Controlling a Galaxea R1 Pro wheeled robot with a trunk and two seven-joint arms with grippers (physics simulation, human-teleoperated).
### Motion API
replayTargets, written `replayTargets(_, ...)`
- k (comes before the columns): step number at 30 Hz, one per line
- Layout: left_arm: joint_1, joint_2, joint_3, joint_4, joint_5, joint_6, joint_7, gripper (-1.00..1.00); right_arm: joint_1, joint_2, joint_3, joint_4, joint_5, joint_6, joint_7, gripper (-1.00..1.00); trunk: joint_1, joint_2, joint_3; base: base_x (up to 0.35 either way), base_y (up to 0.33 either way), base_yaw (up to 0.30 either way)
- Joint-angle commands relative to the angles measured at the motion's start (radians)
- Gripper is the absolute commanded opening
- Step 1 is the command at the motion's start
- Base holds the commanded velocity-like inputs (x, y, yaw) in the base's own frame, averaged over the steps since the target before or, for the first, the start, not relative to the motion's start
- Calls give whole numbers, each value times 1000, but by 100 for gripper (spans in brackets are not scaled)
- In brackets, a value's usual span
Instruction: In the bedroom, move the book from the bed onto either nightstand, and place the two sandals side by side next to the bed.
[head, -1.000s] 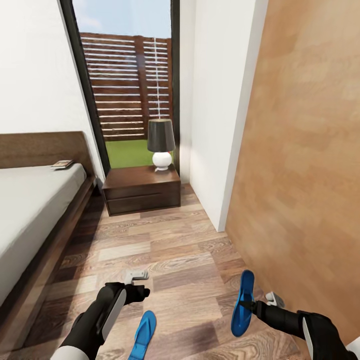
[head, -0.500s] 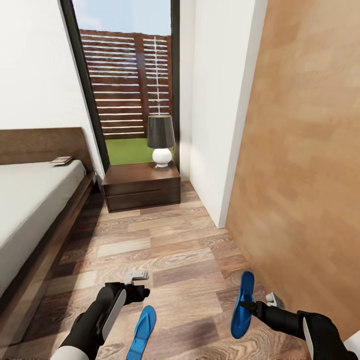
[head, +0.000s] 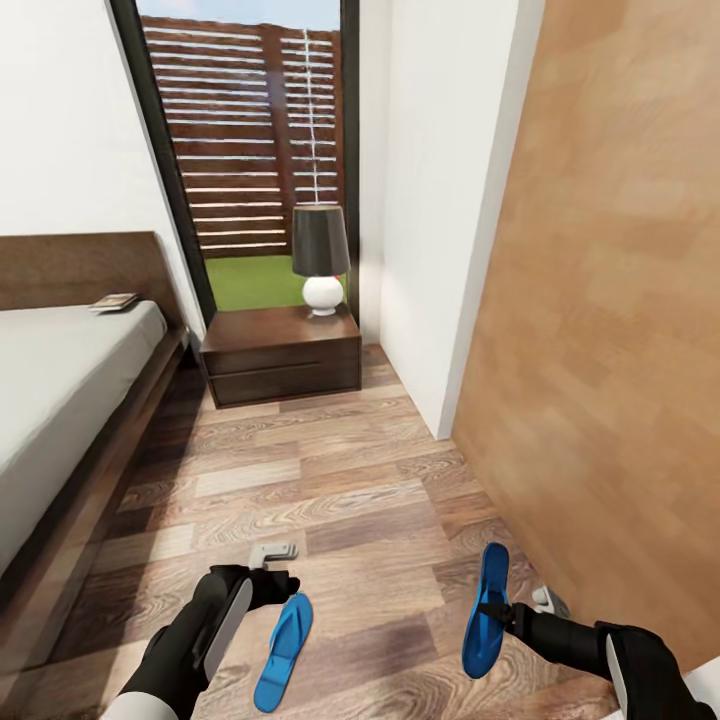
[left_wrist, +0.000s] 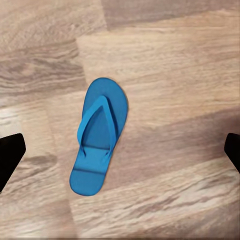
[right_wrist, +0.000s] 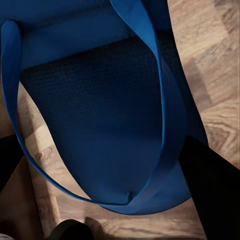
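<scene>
One blue sandal (head: 283, 637) (left_wrist: 98, 136) lies flat on the wood floor, right of the bed (head: 60, 390). My left gripper (head: 284, 584) (left_wrist: 121, 152) hovers above that sandal, open, its black fingertips (left_wrist: 10, 156) wide on either side. My right gripper (head: 497, 607) is shut on the other sandal (head: 485, 608) (right_wrist: 100, 115), holding it roughly flat above the floor near the wooden wall. The book (head: 115, 301) lies on the mattress by the headboard. A dark brown nightstand (head: 282, 358) stands beyond the bed, under the window.
A black-shaded lamp (head: 321, 256) with a white base stands on the nightstand. A light wood panel wall (head: 610, 330) runs close along the right, with a white wall corner (head: 440, 220) ahead. A strip of plank floor (head: 320, 480) lies between bed and wall.
The whole view has shifted: bed, nightstand and the floor sandal sit higher in the picture, so the camera moved. Both arms hold their pose, and the right gripper keeps its sandal.
</scene>
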Motion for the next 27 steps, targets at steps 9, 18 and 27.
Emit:
replayTargets(9,0,0,0,-2,9,5,7,100,-1,1,-5,-1,8,6,9,-100,4,-3,-36,0,0,0)
replayTargets(18,0,0,0,-3,8,5,7,100,-1,1,-5,-1,8,6,9,-100,8,-5,-71,0,0,0)
replayTargets(27,0,2,0,-3,8,5,7,100,-1,-2,-6,-2,7,10,9,-100,12,-7,-105,0,0,0)
